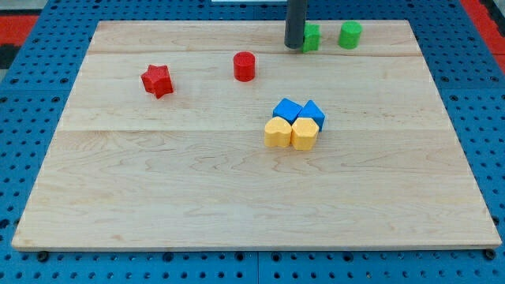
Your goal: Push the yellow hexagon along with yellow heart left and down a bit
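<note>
The yellow hexagon [305, 133] and the yellow heart [277, 132] lie side by side, touching, right of the board's middle, the heart on the left. Two blue blocks [287, 110] [312, 113] sit directly behind them, touching them. My tip [294, 45] is at the view's top, far above the yellow pair, right next to the left side of a green block [312, 37]. It touches neither yellow block.
A second green block [350, 34] stands at the top right. A red cylinder [245, 66] and a red star [157, 80] lie in the upper left part of the wooden board [158, 197]. Blue pegboard surrounds the board.
</note>
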Controlling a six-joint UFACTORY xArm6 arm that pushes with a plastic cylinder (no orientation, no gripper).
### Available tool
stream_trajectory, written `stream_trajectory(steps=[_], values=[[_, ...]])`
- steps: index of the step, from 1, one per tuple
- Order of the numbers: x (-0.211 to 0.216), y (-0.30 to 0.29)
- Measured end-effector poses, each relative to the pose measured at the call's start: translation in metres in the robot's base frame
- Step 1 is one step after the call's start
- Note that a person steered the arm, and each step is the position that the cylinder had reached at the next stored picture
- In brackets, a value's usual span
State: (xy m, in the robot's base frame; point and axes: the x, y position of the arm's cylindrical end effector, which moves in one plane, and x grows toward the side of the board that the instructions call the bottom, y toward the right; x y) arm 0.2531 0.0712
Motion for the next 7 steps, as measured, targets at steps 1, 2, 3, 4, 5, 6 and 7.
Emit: stream_trajectory(steps=[1,2,3,4,5,6,7], values=[[0.0,0.0],[0.0,-0.035],[-0.001,-0.069],[-0.016,-0.08],[-0.037,-0.08],[-0.033,-0.08],[0.011,-0.064]])
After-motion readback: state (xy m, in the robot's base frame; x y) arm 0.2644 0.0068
